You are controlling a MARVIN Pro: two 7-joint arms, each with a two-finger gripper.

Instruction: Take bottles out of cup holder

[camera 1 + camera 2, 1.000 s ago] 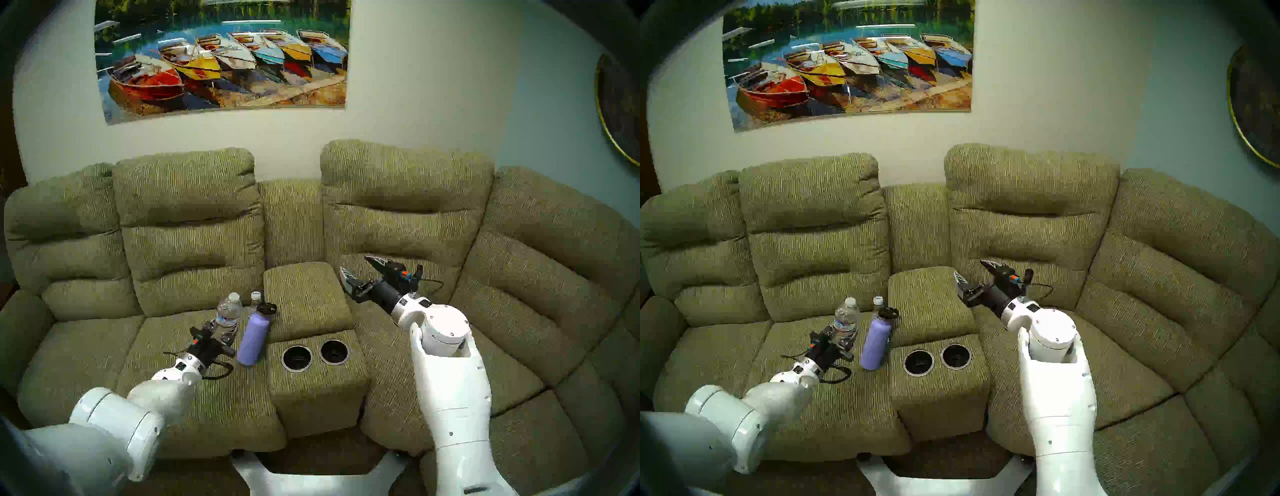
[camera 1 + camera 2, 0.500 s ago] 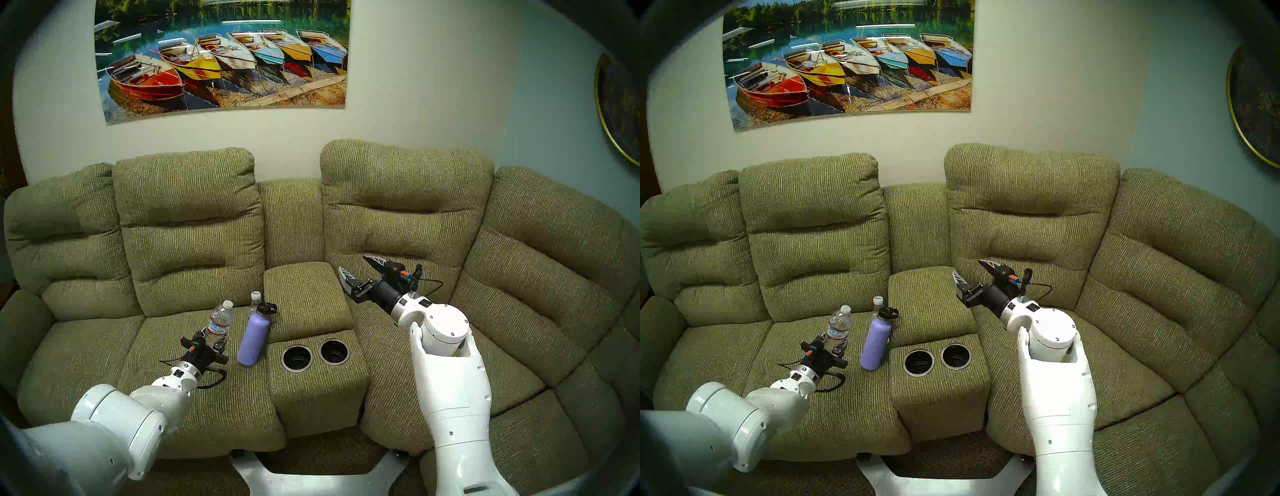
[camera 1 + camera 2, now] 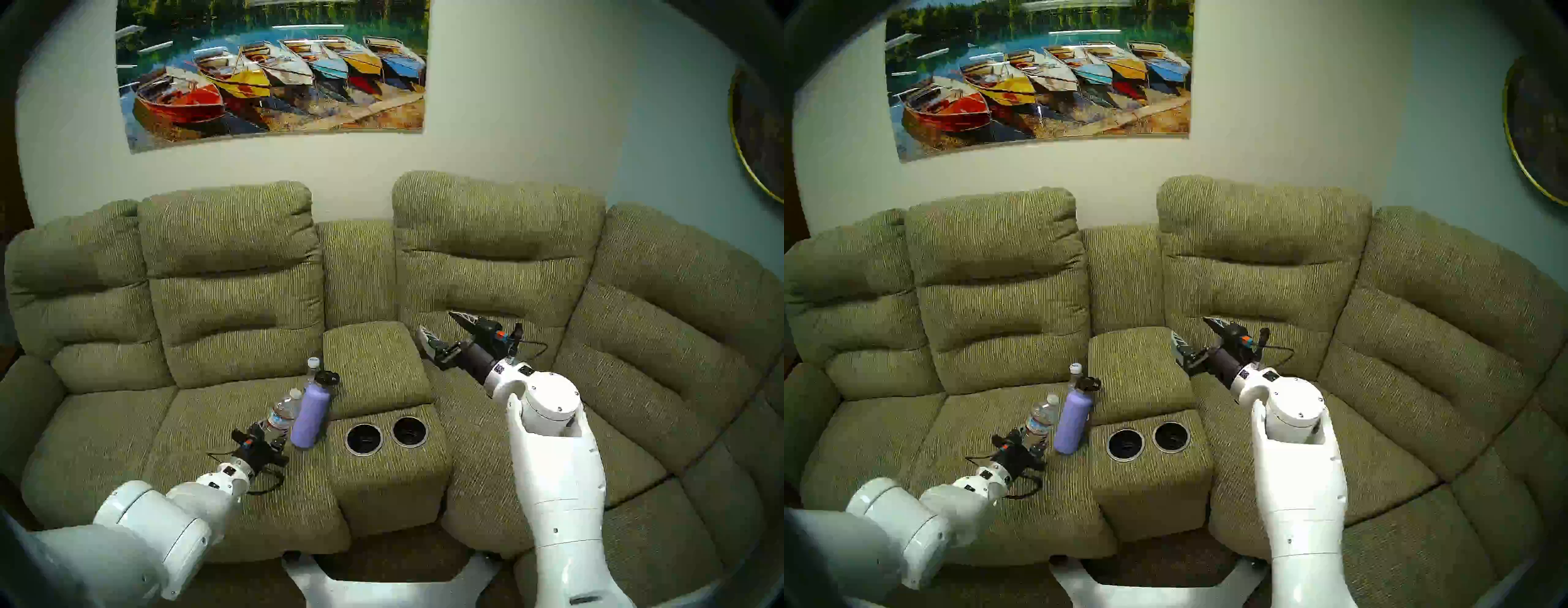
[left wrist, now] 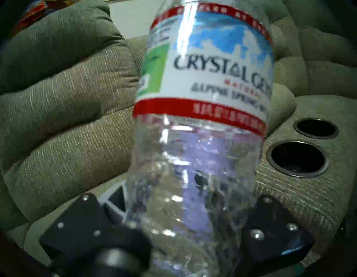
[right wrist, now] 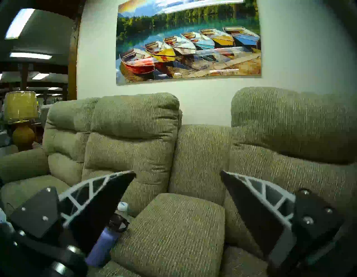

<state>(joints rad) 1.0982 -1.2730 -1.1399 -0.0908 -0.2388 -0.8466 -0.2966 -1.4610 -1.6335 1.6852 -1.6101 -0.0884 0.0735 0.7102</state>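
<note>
Both wells of the cup holder are empty. The lavender flask stands on the seat cushion left of the console. The small clear bottle stands behind it, mostly hidden, with its white cap showing. My left gripper is shut on the base of a taller labelled clear bottle. That bottle tilts right, with its cap close to the flask. My right gripper is open and empty over the right seat.
The padded console lid lies behind the cup holder. Green sofa backrests rise behind both seats. The robot's base legs sit on the floor in front of the sofa.
My left gripper carried the labelled bottle first left, then right and toward the front. It now leans toward the lavender flask. My right arm drifted slightly right.
</note>
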